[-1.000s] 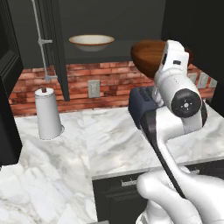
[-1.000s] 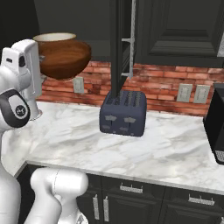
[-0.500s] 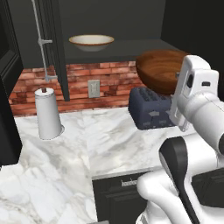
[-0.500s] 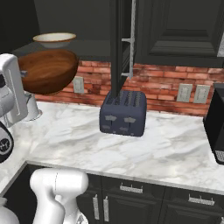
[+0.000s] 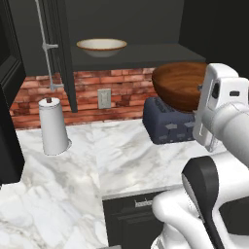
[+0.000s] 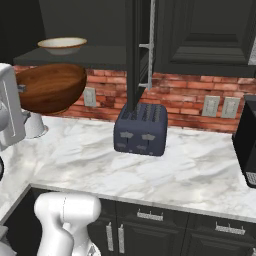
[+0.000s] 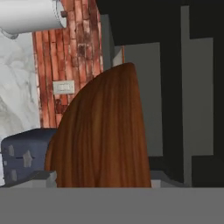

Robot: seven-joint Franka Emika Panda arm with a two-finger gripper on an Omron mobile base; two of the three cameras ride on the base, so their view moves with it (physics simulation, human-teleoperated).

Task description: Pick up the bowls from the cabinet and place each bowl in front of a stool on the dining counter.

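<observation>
Going left to right in the left base view: a white paper-towel roll (image 5: 52, 127) is standing on the narrow grey-veined marble worktop (image 5: 126, 160) against the red brick backsplash. Above it, the wide shallow cream bowl with a tan rim (image 5: 101, 47) is sitting on the dark shelf of the black wall cabinet (image 5: 141, 56), whose flat door with its long silver bar handle (image 5: 45, 46) is hanging open. Further right, the deep glossy reddish-brown wooden bowl (image 5: 181, 85) is hanging in the air above the dark blue toaster (image 5: 169, 125), out of the cabinet and held at its rim by the white two-finger gripper (image 5: 204, 88), whose jaws are standing fairly wide around the bowl wall.

The grip is on one edge only, so the bowl is looking liable to swing or slip if the arm turns quickly. It is also riding close over the toaster and near the open door edge; a low or wide sweep could knock either. The cream bowl is waiting to be fetched.

No brand, label or writing is legible anywhere.
</observation>
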